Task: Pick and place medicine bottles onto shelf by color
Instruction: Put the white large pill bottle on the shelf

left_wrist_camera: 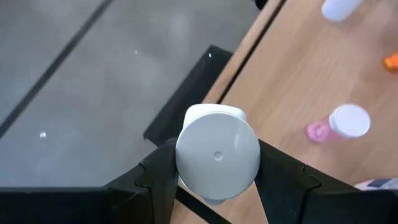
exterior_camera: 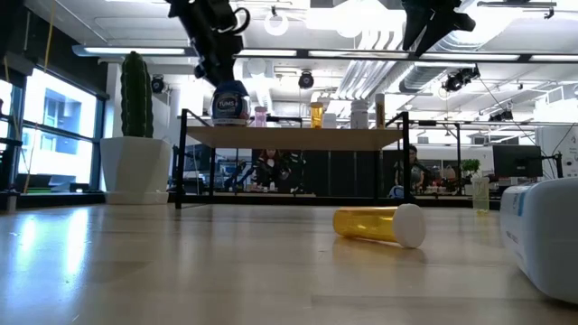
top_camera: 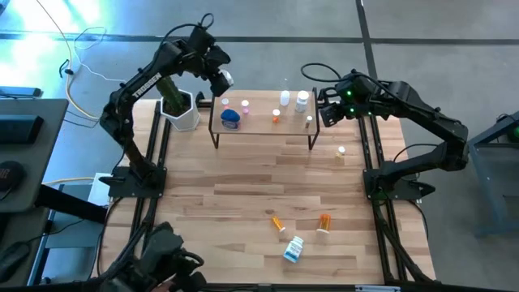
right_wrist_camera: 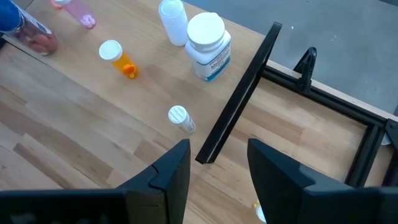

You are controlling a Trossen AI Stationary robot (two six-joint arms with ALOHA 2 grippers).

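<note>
Wood table from above: shelf holds seven bottles, four left on the table.

Left wrist: left gripper pinching a white bottle, light and slick, so squeeze mid-body.

Right wrist: right gripper partly open, empty.

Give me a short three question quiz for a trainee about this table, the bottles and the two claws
1. True or false: the left claw is shut on a white bottle near the shelf's left end.
2. Multiple choice: which bottles lie on the tabletop toward the near edge? A) two orange vials and a white and blue bottle B) three pink vials C) none
3. Fill in: the right claw hangs open over the shelf's ____ end.

Key: 1 true. 2 A: the orange vials and the white and blue bottle. 3 right.
</note>
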